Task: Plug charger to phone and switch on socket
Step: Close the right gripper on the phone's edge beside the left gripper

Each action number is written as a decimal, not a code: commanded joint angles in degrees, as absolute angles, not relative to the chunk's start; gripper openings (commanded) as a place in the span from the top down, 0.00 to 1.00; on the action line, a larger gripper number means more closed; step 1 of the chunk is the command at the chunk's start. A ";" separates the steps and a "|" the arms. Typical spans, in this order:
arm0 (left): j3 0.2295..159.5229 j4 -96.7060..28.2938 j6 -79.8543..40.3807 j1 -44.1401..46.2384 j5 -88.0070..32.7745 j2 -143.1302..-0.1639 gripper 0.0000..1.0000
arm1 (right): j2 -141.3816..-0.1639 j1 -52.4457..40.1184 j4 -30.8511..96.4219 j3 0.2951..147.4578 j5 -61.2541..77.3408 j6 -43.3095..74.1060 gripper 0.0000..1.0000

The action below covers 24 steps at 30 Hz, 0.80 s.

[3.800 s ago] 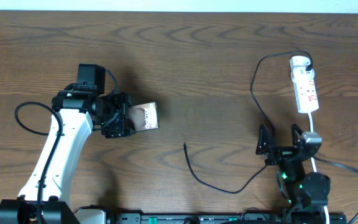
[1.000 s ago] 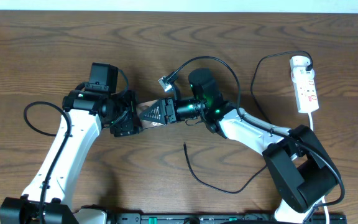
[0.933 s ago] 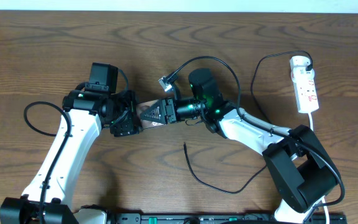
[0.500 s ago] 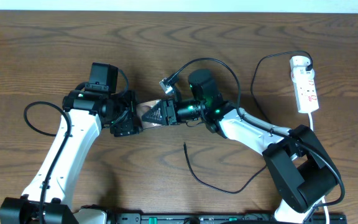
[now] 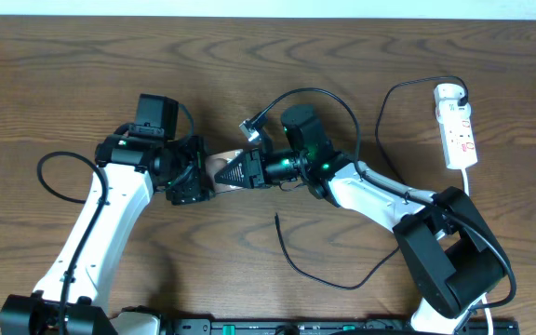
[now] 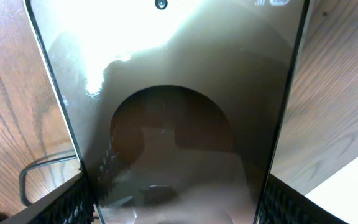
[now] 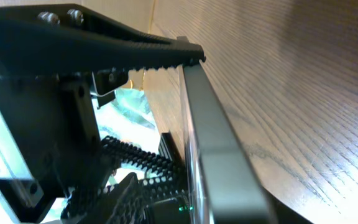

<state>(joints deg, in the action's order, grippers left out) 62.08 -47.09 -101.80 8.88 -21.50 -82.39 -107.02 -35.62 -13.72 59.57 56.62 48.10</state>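
Left of centre, phone (image 5: 218, 166) clamped in left pincer (image 5: 196, 179), right pincer (image 5: 234, 171) at opposite end

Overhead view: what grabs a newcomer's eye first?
Both arms meet mid-table at the phone: the left gripper clamps it by its sides, while the right gripper sits at its other end, grip unclear. The charger lies loose on the wood nearer the robot, its tip held by neither. The socket sits alone toward the far right corner.
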 commanded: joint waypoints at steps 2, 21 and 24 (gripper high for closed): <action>63.99 -47.05 -101.65 10.26 -21.76 -81.23 0.93 | -107.26 -36.12 -12.36 60.62 55.59 47.07 0.60; 63.99 -47.05 -101.65 10.76 -21.78 -81.23 0.93 | -107.28 -36.58 -11.07 60.62 54.70 46.30 0.76; 63.99 -47.05 -101.65 10.83 -21.78 -81.23 0.93 | -107.28 -36.86 -11.07 60.62 54.48 46.17 0.80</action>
<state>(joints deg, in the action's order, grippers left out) 62.08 -47.09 -101.80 10.61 -21.50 -82.39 -107.02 -36.10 -11.16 59.57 54.96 47.07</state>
